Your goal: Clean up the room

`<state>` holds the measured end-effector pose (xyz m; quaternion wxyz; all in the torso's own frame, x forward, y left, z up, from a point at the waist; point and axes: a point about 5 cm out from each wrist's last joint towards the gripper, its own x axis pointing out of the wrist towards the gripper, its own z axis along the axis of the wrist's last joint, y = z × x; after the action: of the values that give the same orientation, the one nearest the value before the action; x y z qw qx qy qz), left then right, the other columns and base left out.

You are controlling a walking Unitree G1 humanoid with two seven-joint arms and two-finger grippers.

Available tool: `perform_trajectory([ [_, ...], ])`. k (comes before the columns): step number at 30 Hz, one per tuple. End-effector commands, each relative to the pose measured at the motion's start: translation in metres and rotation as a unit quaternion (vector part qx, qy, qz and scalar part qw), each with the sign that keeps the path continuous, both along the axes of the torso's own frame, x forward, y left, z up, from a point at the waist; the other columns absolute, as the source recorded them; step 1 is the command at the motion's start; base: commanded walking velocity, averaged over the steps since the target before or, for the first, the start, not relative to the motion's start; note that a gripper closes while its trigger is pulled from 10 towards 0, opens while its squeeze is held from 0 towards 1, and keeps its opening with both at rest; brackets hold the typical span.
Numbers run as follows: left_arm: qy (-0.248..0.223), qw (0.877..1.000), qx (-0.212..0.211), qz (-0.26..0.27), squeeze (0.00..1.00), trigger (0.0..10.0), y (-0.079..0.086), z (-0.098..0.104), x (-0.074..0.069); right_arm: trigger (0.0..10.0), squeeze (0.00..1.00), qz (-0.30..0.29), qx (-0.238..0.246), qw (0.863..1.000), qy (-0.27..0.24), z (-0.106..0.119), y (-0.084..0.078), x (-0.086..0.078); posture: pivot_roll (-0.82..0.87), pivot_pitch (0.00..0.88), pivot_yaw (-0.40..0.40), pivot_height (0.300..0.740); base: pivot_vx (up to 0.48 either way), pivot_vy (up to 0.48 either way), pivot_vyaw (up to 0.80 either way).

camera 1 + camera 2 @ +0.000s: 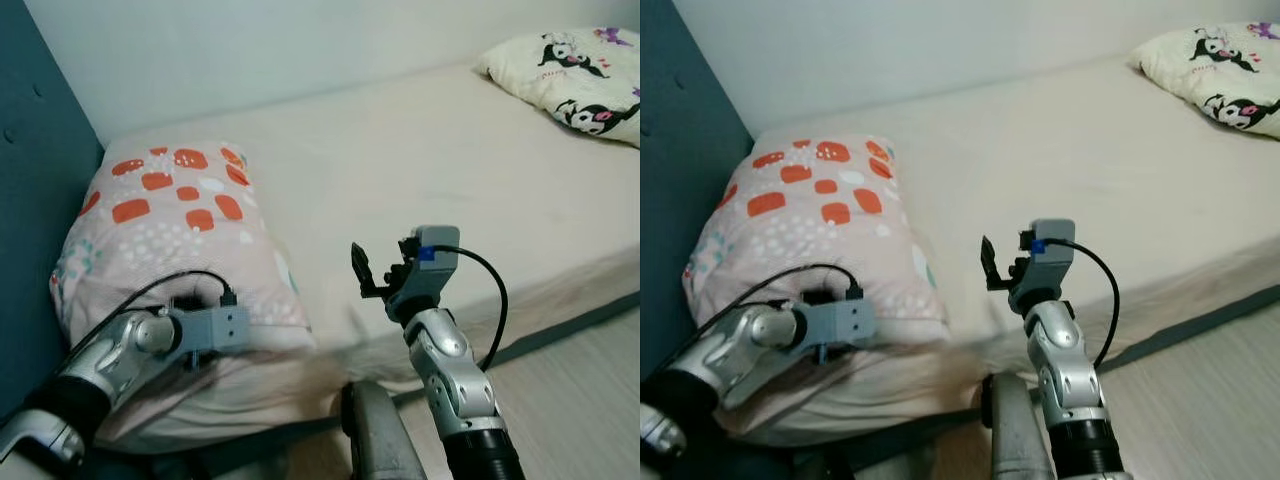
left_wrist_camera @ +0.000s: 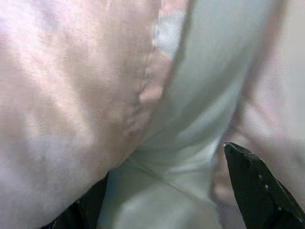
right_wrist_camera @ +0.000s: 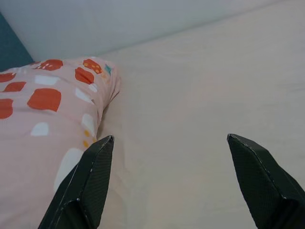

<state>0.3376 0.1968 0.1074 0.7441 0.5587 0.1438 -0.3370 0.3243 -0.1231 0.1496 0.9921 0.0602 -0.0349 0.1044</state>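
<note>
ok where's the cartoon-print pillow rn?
The cartoon-print pillow lies at the far right corner of the bed, against the wall, well away from the orange-patterned pillow on the robot's left by the blue headboard.

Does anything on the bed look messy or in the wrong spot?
Yes, a bit. The cartoon pillow lies alone at the bed's far end, away from the headboard, where the pink pillow with orange patches sits. The left hand is pressed into the pink pillow's side; the right hand hovers open over the mattress.
</note>
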Motion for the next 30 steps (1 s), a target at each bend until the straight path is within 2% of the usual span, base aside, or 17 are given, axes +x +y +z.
perform_trajectory([
  [1,-0.041,0.999,0.008,0.025,0.0,10.0,0.007,0.009,0.009,10.0,0.0,0.001,0.002,1.0,0.005,-0.004,0.002,-0.002,-0.26,0.128,0.051,0.555,0.0,0.0,0.0],
  [5,-0.031,0.999,0.024,0.035,0.0,10.0,0.015,0.004,0.009,10.0,0.0,0.002,0.002,1.0,0.006,-0.005,0.002,-0.003,-0.26,0.128,0.051,0.555,0.0,0.0,0.0],
  [7,0.044,0.995,0.074,0.049,0.0,10.0,0.041,-0.008,-0.003,10.0,0.0,0.001,0.002,1.0,0.007,-0.005,0.001,-0.003,-0.27,0.129,0.051,0.555,0.0,0.0,0.0],
  [9,0.044,0.995,0.074,0.049,0.0,10.0,0.041,-0.008,-0.003,10.0,0.0,0.001,0.002,1.0,0.007,-0.005,0.001,-0.003,-0.27,0.129,0.051,0.555,0.0,0.0,0.0],
  [11,0.163,0.975,0.138,0.059,0.0,10.0,0.078,-0.016,-0.03,10.0,0.0,0.0,0.001,1.0,0.007,-0.005,0.0,-0.003,-0.26,0.128,0.046,0.555,0.0,0.0,0.0],
  [12,0.163,0.975,0.138,0.059,0.0,10.0,0.078,-0.016,-0.03,10.0,0.0,0.0,0.001,1.0,0.007,-0.005,0.0,-0.003,-0.26,0.128,0.046,0.555,0.0,0.0,0.0],
  [13,0.228,0.957,0.164,0.067,0.0,10.0,0.096,-0.015,-0.046,10.0,0.0,0.0,0.001,1.0,0.008,-0.005,-0.001,-0.003,-0.26,0.128,0.046,0.555,0.0,0.0,0.0],
  [14,0.228,0.957,0.164,0.067,0.0,10.0,0.096,-0.015,-0.046,10.0,0.0,0.0,0.001,1.0,0.008,-0.005,-0.001,-0.003,-0.26,0.128,0.046,0.555,0.0,0.0,0.0],
  [17,0.305,0.935,0.175,0.04,0.0,10.0,0.108,-0.003,-0.069,10.0,0.0,0.001,0.0,1.0,0.009,-0.006,-0.001,-0.003,-0.26,0.126,0.043,0.555,0.0,0.0,0.0],
  [21,0.322,0.933,0.163,0.01,0.0,10.0,0.104,0.002,-0.076,10.0,0.0,0.002,0.0,1.0,0.009,-0.006,-0.001,-0.002,-0.25,0.125,0.041,0.555,0.0,0.0,0.0],
  [22,0.331,0.934,0.131,-0.042,0.0,10.0,0.091,0.011,-0.082,10.0,0.0,0.004,0.0,1.0,0.01,-0.006,0.0,-0.002,-0.25,0.125,0.04,0.555,0.0,0.0,0.0],
  [24,0.331,0.934,0.131,-0.042,0.0,10.0,0.091,0.011,-0.082,10.0,0.0,0.004,0.0,1.0,0.01,-0.006,0.0,-0.002,-0.25,0.125,0.04,0.555,0.0,0.0,0.0],
  [25,0.34,0.933,0.079,-0.092,0.0,10.0,0.074,0.023,-0.088,10.0,0.0,0.005,0.0,1.0,0.01,-0.006,0.0,-0.001,-0.25,0.123,0.04,0.555,0.0,0.0,0.0],
  [27,0.34,0.933,0.079,-0.092,0.0,10.0,0.074,0.023,-0.088,10.0,0.0,0.005,0.0,1.0,0.01,-0.006,0.0,-0.001,-0.25,0.123,0.04,0.555,0.0,0.0,0.0],
  [28,0.354,0.921,0.012,-0.16,0.0,10.0,0.053,0.038,-0.097,10.0,0.0,0.006,-0.001,1.0,0.01,-0.005,0.0,-0.001,-0.25,0.124,0.04,0.555,0.0,0.0,0.0],
  [29,0.354,0.921,0.012,-0.16,0.0,10.0,0.053,0.038,-0.097,10.0,0.0,0.006,-0.001,1.0,0.01,-0.005,0.0,-0.001,-0.25,0.124,0.04,0.555,0.0,0.0,0.0],
  [30,0.368,0.903,-0.05,-0.216,0.0,10.0,0.036,0.052,-0.106,10.0,0.0,0.007,-0.001,1.0,0.01,-0.005,0.0,-0.001,-0.25,0.126,0.039,0.555,0.0,0.0,0.0],
])
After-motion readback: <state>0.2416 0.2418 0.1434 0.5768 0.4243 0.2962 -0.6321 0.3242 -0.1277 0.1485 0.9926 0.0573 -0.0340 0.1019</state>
